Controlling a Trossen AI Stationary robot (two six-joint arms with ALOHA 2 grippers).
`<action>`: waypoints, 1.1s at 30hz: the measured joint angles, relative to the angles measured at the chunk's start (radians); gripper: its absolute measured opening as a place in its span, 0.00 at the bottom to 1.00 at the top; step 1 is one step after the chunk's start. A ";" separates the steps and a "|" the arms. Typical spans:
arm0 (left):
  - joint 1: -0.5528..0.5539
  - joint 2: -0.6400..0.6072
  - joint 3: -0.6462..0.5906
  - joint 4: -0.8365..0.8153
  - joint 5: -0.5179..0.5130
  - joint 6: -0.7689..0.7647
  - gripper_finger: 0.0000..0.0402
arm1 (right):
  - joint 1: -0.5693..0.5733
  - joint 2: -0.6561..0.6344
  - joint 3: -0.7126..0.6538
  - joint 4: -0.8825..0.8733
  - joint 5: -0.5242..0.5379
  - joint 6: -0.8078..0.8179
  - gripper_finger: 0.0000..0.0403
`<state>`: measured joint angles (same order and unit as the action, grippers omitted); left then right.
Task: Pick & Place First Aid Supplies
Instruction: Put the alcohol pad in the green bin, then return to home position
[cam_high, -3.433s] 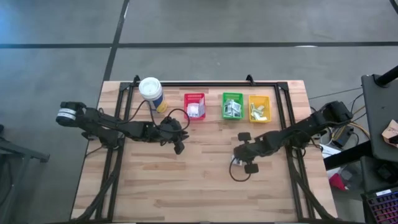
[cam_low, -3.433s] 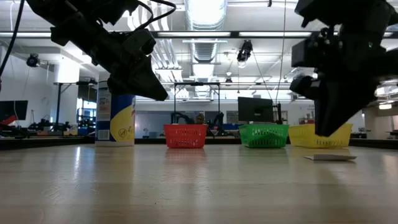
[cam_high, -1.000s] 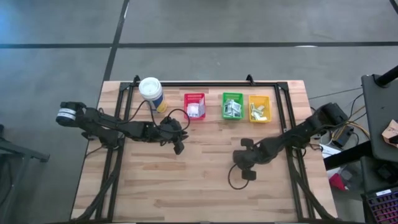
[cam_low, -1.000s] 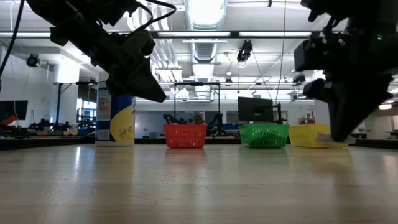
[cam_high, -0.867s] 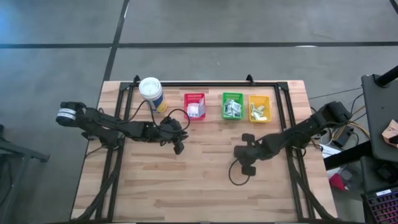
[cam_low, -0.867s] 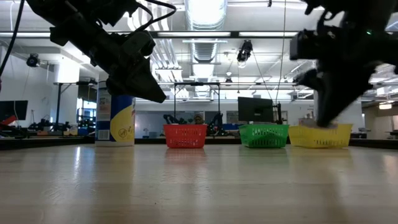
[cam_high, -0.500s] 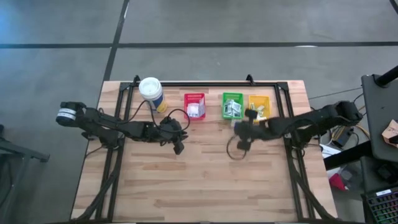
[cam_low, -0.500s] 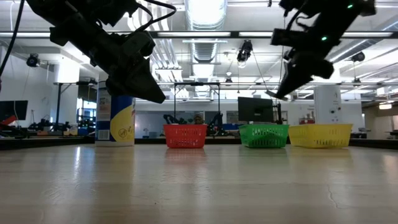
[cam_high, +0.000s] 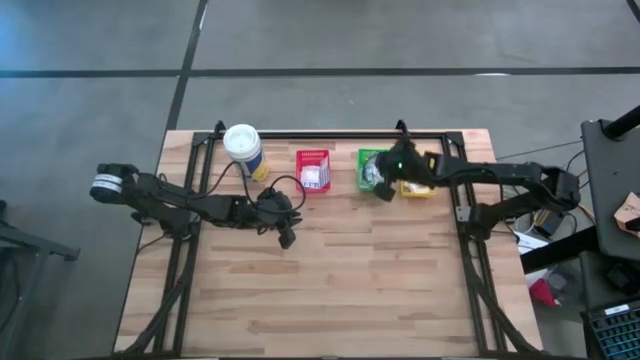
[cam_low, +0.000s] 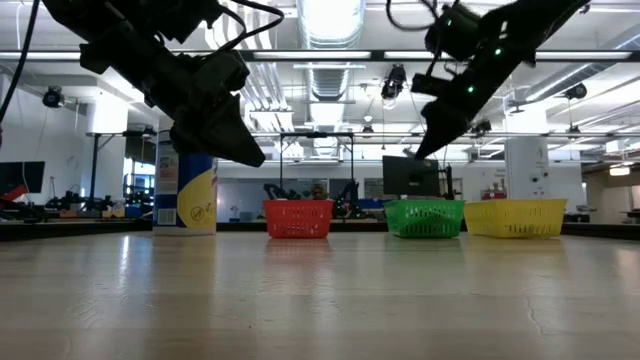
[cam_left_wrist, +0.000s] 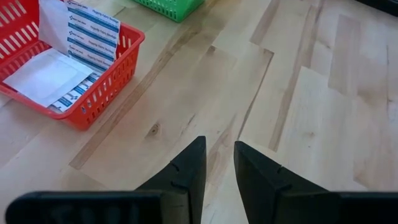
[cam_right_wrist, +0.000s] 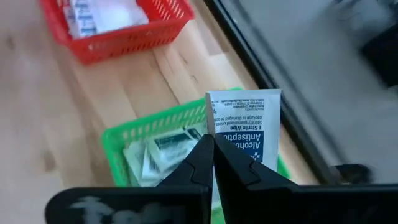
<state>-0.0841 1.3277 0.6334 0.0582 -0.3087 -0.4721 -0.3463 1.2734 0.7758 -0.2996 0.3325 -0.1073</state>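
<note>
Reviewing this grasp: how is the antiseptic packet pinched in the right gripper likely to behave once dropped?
The antiseptic packet looks thin and flat, so probably very light and may flutter rather than fall straight. It stands upright from the shut right gripper, suggesting some stiffness. Over the green bin, it will likely land flat, not roll.

One white packet (cam_right_wrist: 244, 127) with dark-blue print reading antiseptic is standing upright, pinched at its lower edge between the closed fingers of the right gripper (cam_right_wrist: 213, 149), hanging above the green bin (cam_right_wrist: 127, 140); more white packets (cam_right_wrist: 158, 154) are lying flat and overlapping inside that bin; other packets (cam_left_wrist: 59, 65), some blue-striped, are lying and leaning in the red bin (cam_left_wrist: 102, 93); pale packets (cam_high: 415, 186) are lying in the yellow bin (cam_high: 424, 190).
</note>
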 joint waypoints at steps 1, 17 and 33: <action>0.000 0.000 0.000 0.000 0.001 0.000 0.23 | -0.028 0.008 0.000 0.019 -0.037 0.012 0.02; 0.000 0.000 0.000 -0.003 0.001 0.008 0.23 | -0.178 0.250 0.022 0.046 -0.212 0.151 0.02; 0.000 -0.008 0.000 -0.002 0.058 0.077 0.23 | -0.177 0.251 0.228 -0.269 -0.213 0.215 0.26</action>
<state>-0.0841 1.3194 0.6331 0.0563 -0.2505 -0.3949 -0.5236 1.5246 1.0042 -0.5688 0.1191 0.1073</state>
